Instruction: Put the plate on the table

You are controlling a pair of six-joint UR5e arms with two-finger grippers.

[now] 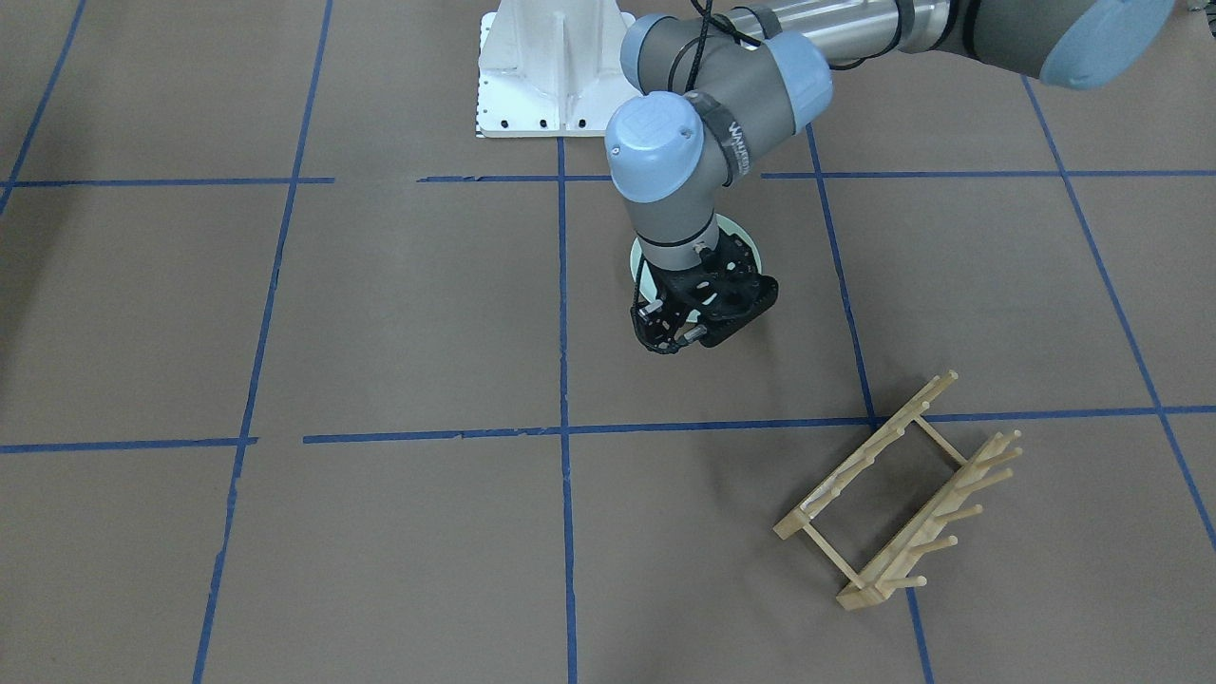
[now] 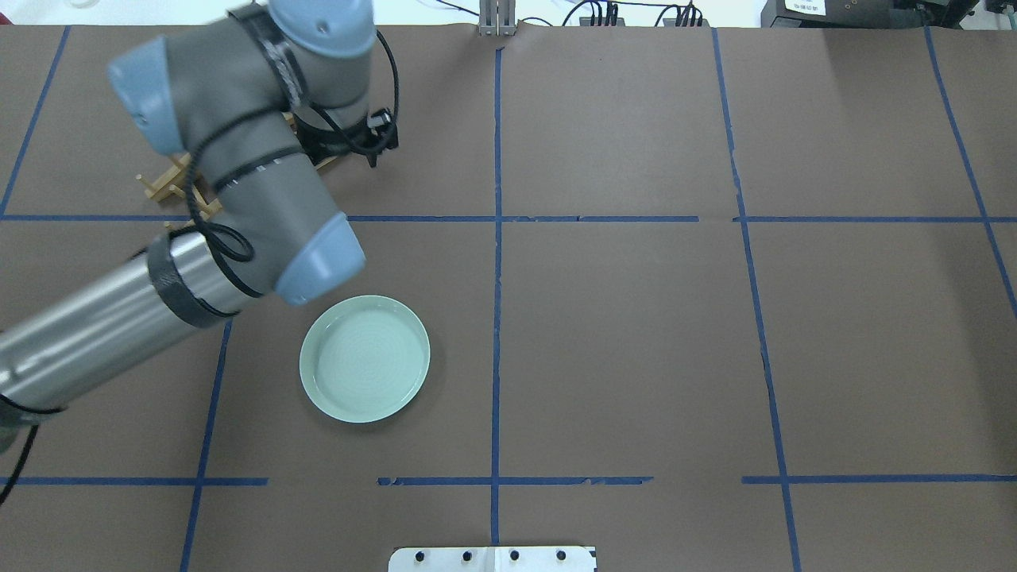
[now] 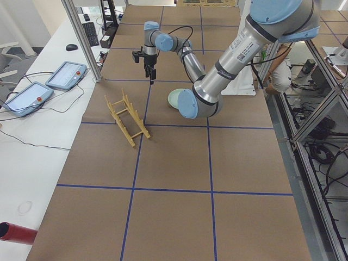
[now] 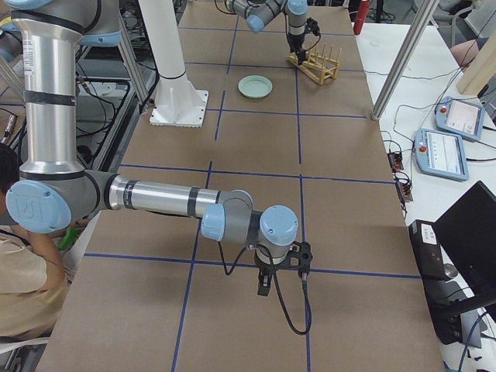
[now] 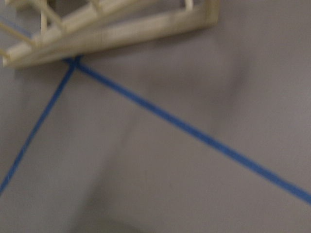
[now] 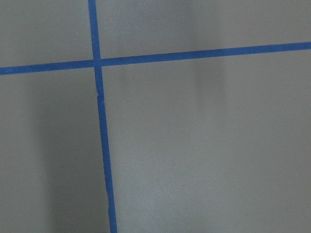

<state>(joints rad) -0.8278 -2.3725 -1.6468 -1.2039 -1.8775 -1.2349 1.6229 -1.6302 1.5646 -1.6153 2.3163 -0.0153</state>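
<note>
Plate (image 2: 365, 359) lies flat and face-up on the bench (image 2: 636, 342). It sits inside 1 grid square on the robot's left half, just beside the middle line of blue tape (image 2: 496, 318) without touching it. Its raised rim is whole and glossy, and it is apart from both grippers.

The left arm reaches over the plate, so the front-facing view shows only slivers of mint green behind the wrist. The left gripper (image 1: 673, 328) points down above bare bench, past the plate on the side away from the robot's base (image 1: 546, 71) and near the wooden rack (image 1: 898, 494). Its fingers are spread wide. The left wrist camera, blurred, shows one end of the rack at the top of its picture, with a crossing of 2 tape lines at the rack's corner.

The rack stands on the bench apart from the plate, its pegs up.

The right gripper (image 4: 263, 288) hangs high above the bench's far right end, well apart from the plate. It appears only in the side view, so I cannot tell how its fingers stand.
</note>
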